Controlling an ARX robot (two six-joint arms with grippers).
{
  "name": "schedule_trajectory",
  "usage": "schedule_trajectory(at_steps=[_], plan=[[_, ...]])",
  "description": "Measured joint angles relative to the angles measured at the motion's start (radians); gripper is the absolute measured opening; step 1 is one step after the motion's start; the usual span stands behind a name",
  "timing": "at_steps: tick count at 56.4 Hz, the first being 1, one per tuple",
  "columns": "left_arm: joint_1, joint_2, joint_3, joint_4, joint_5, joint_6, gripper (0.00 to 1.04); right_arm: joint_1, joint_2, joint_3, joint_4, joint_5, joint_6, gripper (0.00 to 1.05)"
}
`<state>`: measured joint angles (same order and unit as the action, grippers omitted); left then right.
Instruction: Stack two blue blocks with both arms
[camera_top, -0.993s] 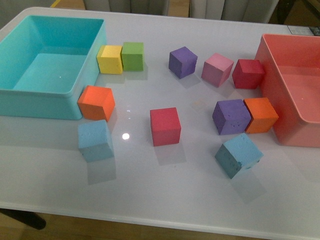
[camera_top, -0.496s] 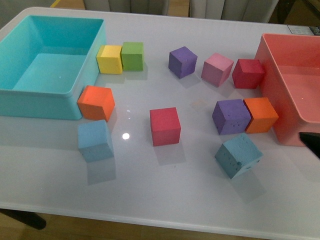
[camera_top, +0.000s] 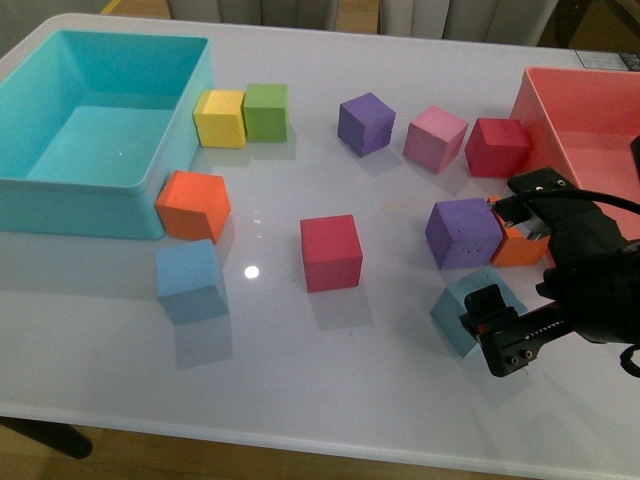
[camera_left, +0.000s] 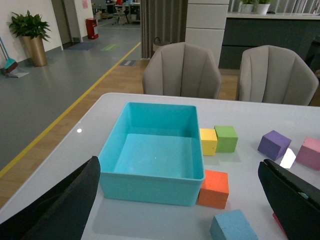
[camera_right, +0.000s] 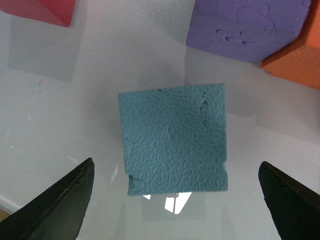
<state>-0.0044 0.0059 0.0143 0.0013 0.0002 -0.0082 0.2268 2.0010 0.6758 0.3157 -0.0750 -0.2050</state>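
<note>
One blue block (camera_top: 190, 280) lies at the front left, just in front of an orange cube (camera_top: 193, 205). It also shows at the bottom edge of the left wrist view (camera_left: 235, 226). The other blue block (camera_top: 452, 308) lies at the front right, partly covered by my right arm. My right gripper (camera_top: 515, 318) is open and hovers just above this block. In the right wrist view the block (camera_right: 172, 142) sits ahead of and between the spread fingers of the right gripper (camera_right: 175, 202). My left gripper (camera_left: 177, 210) is open, empty and high over the table; it is out of the front view.
A turquoise bin (camera_top: 60, 205) stands at the back left, a pink bin (camera_top: 540, 100) at the right. A purple cube (camera_top: 462, 232) and an orange cube (camera_top: 520, 248) lie just beyond the right blue block. A red cube (camera_top: 330, 252) sits mid-table. Yellow, green, purple, pink and dark red cubes line the back.
My right arm has come into the front view from the right and now hangs over the right blue block. No cube has moved.
</note>
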Motion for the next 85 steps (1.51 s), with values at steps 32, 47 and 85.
schedule_trajectory(at_steps=[32, 47, 85], plan=[[0.000, 0.000, 0.000, 0.000, 0.000, 0.000, 0.96, 0.028, 0.151, 0.064, 0.025, 0.039, 0.051, 0.52], [0.000, 0.000, 0.000, 0.000, 0.000, 0.000, 0.96, 0.068, -0.098, 0.072, -0.072, -0.043, 0.020, 0.39], [0.000, 0.000, 0.000, 0.000, 0.000, 0.000, 0.96, 0.221, 0.488, 1.053, -0.441, 0.103, 0.077, 0.39]])
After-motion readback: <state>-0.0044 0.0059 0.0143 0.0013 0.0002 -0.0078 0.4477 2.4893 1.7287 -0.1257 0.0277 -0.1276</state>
